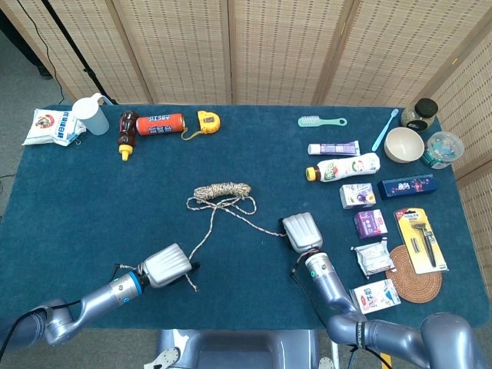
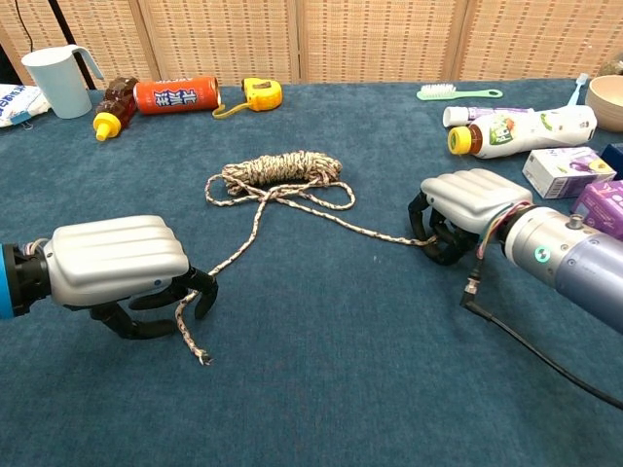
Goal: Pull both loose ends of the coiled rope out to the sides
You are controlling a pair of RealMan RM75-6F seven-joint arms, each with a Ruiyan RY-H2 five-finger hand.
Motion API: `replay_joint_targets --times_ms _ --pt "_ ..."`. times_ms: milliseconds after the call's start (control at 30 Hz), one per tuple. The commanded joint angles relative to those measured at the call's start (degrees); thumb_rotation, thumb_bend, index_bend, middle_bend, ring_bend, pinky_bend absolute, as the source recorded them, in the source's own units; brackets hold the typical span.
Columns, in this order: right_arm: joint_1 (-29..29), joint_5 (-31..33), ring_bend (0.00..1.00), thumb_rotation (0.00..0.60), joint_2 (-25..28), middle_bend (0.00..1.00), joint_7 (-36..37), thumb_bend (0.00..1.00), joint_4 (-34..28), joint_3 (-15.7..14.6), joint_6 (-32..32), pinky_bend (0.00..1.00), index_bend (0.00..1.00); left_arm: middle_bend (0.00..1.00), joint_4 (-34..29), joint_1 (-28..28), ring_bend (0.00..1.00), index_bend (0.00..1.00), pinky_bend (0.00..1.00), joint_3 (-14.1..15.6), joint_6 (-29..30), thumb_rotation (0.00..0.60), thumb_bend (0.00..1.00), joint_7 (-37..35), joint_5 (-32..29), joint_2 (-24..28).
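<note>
The speckled rope's coil (image 1: 223,189) (image 2: 282,166) lies mid-table, with two strands running toward me. One strand (image 2: 238,251) leads down-left to my left hand (image 1: 165,265) (image 2: 115,259), where it passes between the curled fingers (image 2: 200,289) near its end. The frayed tip (image 2: 201,359) lies on the cloth just past that hand. The other strand (image 2: 370,231) runs right to my right hand (image 1: 301,231) (image 2: 469,198), which grips that end under its curled fingers. Both hands sit low on the blue tablecloth (image 1: 92,200).
Back left stand a white jug (image 1: 92,114), a brown bottle (image 1: 126,131), a red can (image 1: 160,123) and a yellow tape measure (image 1: 207,120). The right side holds a white bottle (image 1: 346,167), toothpaste, boxes (image 1: 370,224), a bowl (image 1: 404,144) and a coaster (image 1: 417,279).
</note>
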Motion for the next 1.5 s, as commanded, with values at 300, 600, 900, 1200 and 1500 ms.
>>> replay_joint_targets --times_ms 300,600,900,1200,1500 --pt "-0.26 0.00 0.94 0.600 -0.08 0.82 0.29 0.47 0.39 -0.07 -0.11 0.76 0.60 0.86 0.41 0.24 0.85 0.48 0.86 0.06 -0.38 0.564 0.37 0.31 -0.30 -0.52" --pt "-0.36 -0.06 0.94 0.600 -0.10 0.82 0.55 0.47 0.77 -0.01 -0.31 0.76 0.60 0.87 1.39 0.50 0.85 0.56 0.86 -0.42 -0.25 0.600 0.38 0.74 -0.68 -1.73" --pt "-0.52 -0.15 0.94 0.600 0.05 0.82 0.75 0.46 0.78 -0.05 -0.43 0.76 0.61 0.87 1.52 0.44 0.85 0.62 0.86 -0.85 -0.21 0.600 0.38 0.78 -0.98 -2.10" --pt "-0.55 -0.33 0.94 0.600 0.46 0.83 0.99 0.51 0.44 -0.05 -0.65 0.76 0.64 0.88 1.18 0.38 0.86 0.65 0.86 -1.20 -0.21 0.600 0.38 0.69 -1.39 -1.90" --pt "-0.42 -1.77 0.96 0.600 1.20 0.84 2.08 0.58 -0.85 0.18 -0.12 0.76 0.68 0.88 -0.20 1.21 0.86 0.68 0.87 -1.15 1.27 0.600 0.38 -0.93 -2.13 0.57"
